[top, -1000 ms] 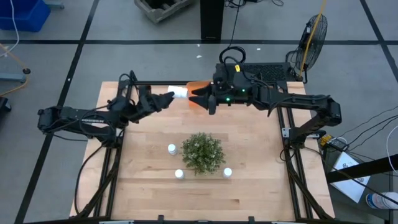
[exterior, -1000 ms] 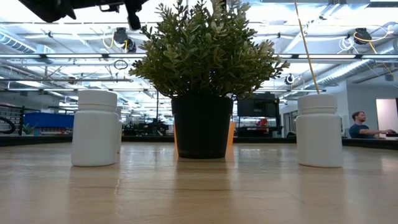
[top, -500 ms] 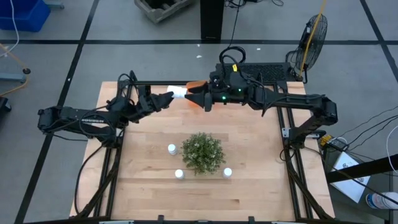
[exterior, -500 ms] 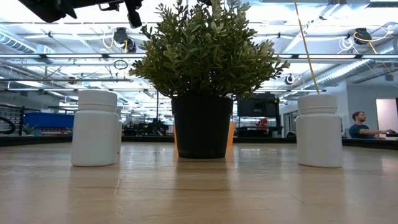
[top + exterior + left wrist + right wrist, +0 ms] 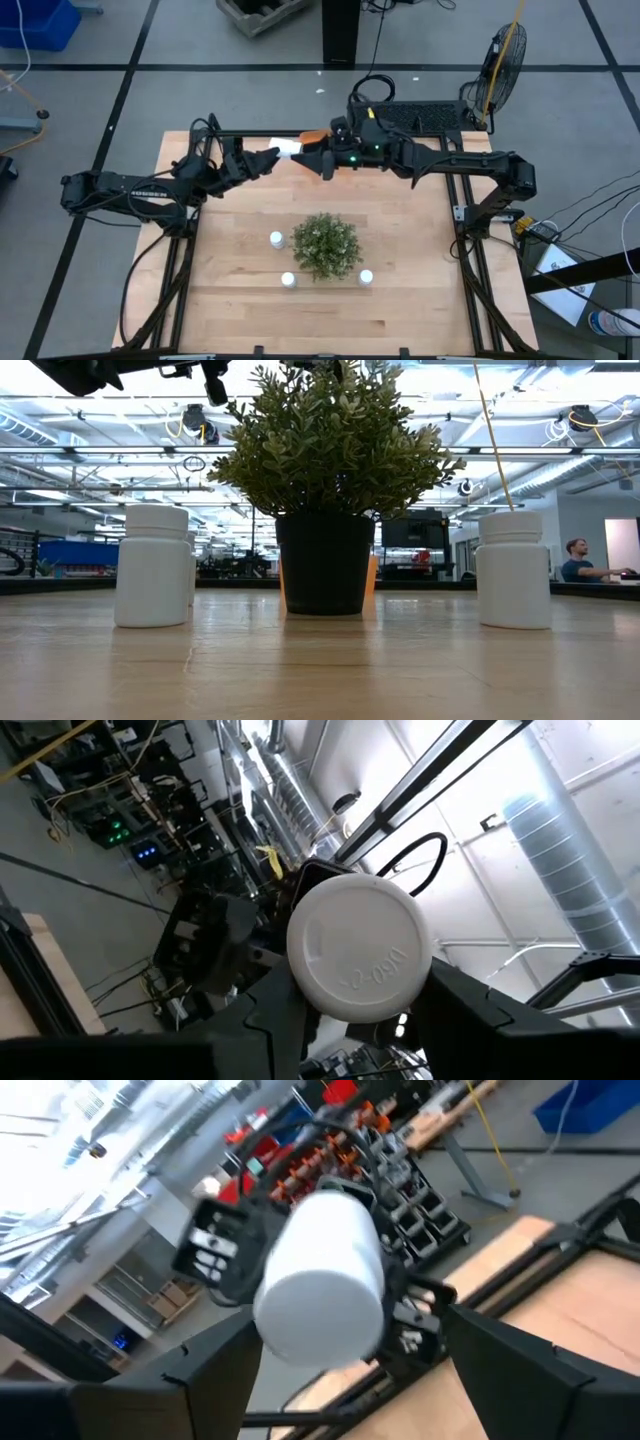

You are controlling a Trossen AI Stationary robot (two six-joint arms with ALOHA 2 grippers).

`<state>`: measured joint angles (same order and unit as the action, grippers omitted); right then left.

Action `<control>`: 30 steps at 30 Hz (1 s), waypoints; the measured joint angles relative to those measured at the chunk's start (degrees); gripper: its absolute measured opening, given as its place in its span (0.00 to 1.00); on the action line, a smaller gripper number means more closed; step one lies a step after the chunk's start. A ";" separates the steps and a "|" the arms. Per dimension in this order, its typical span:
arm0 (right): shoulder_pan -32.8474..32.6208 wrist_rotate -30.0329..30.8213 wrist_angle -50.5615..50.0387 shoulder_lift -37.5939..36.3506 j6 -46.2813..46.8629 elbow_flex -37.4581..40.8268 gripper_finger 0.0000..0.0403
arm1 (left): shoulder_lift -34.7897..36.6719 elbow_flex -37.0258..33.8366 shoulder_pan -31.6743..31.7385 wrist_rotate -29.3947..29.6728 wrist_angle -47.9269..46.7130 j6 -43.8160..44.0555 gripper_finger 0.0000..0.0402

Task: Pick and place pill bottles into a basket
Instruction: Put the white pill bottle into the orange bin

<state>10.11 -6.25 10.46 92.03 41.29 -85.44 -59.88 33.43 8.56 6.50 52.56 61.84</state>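
From above, my left gripper (image 5: 272,155) reaches across the far side of the table (image 5: 240,300) with a white pill bottle (image 5: 290,148) clamped in its fingers, and my right gripper (image 5: 312,158) meets it from the other side, its open fingertips flanking the same bottle just in front of the orange basket (image 5: 314,134), which my right arm mostly covers. Three more pill bottles stand around the plant (image 5: 326,244): one (image 5: 276,239) to its left, one (image 5: 288,280) at its near left, one (image 5: 366,277) at its near right. From table height, the plant's dark pot (image 5: 323,574) sits centre, a bottle (image 5: 153,565) to its left and another (image 5: 513,569) to its right, with a sliver of orange just behind the pot. A person (image 5: 577,561) sits far off in the room. My left wrist camera shows the bottle's round end (image 5: 358,947) gripped between my dark fingers (image 5: 270,1020). My right wrist camera shows the bottle (image 5: 322,1274) lying between my spread fingers (image 5: 215,1365).
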 joint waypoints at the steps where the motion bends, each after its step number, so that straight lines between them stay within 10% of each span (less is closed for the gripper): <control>1: 0.00 -0.02 0.87 -0.01 -0.03 0.00 0.74 | 0.00 0.00 -0.01 -0.01 -0.04 0.04 0.40; 14: 0.04 0.05 2.17 -0.07 0.14 -0.01 0.67 | 0.00 0.00 -0.01 0.55 -0.09 -0.04 0.40; 24: 1.04 -0.50 1.64 -0.05 2.25 -0.01 0.37 | 0.00 0.00 0.06 1.10 -0.52 0.34 0.42; 30: 1.22 -1.39 1.57 -0.05 1.29 -0.01 0.36 | 0.02 0.00 0.04 1.27 -1.22 1.60 0.49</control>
<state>11.33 -7.64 12.03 91.98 42.58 -85.45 -59.86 33.43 8.60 7.77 51.33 63.44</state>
